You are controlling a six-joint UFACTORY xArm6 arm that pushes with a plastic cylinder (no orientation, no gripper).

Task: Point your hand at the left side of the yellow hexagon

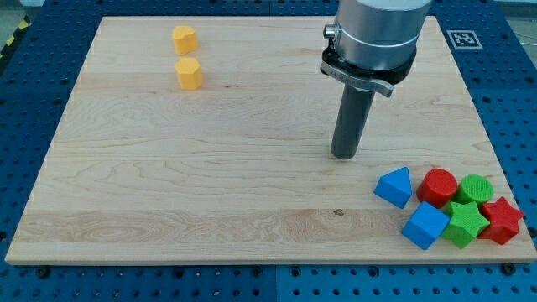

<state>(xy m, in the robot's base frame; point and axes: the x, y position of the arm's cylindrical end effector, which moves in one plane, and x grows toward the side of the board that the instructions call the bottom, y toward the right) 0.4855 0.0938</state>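
While the yellow hexagon point(190, 73) sits well apart toward the view's upper left, my tip point(342, 156), a bare rod holding nothing, rests near the blue triangular block point(394, 185).

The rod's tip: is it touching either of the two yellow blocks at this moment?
No: my tip stands on bare board toward the view's right, far from the yellow hexagon and the other yellow block at the upper left.

Pale wood board point(210, 168) w/ visible grain, matt; blocks look matt plastic, e.g. yellow hexagon point(190, 73)
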